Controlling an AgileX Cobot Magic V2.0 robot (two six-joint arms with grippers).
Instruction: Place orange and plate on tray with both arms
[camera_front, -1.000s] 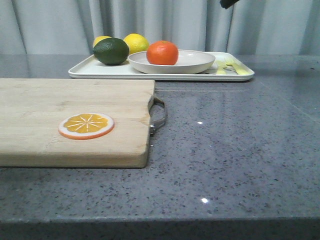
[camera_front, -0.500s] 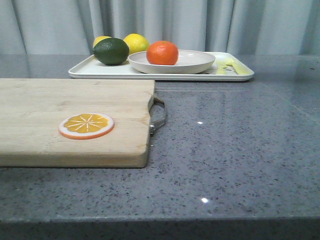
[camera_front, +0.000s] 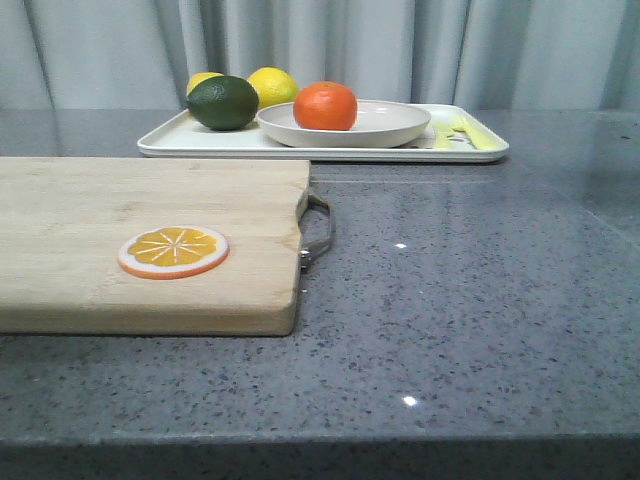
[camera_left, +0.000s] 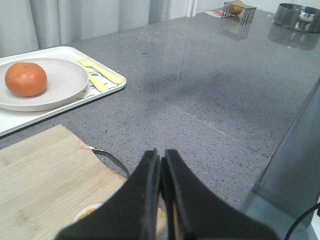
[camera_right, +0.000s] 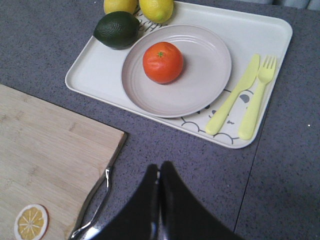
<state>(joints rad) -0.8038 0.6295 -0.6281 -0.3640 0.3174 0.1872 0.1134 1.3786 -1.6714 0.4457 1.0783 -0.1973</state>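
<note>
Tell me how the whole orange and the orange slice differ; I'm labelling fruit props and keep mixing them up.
The orange is a whole glossy ball; the orange slice is a flat disc with a white rim and segment lines. The orange sits on the plate on the tray; the orange slice lies on the cutting board. The orange is a deeper red-orange, the orange slice yellower. Both are round, and neither is held.

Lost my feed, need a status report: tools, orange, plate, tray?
Both tools shut, empty: left, right. Orange sits on plate, plate on tray. Nothing in the way.
</note>
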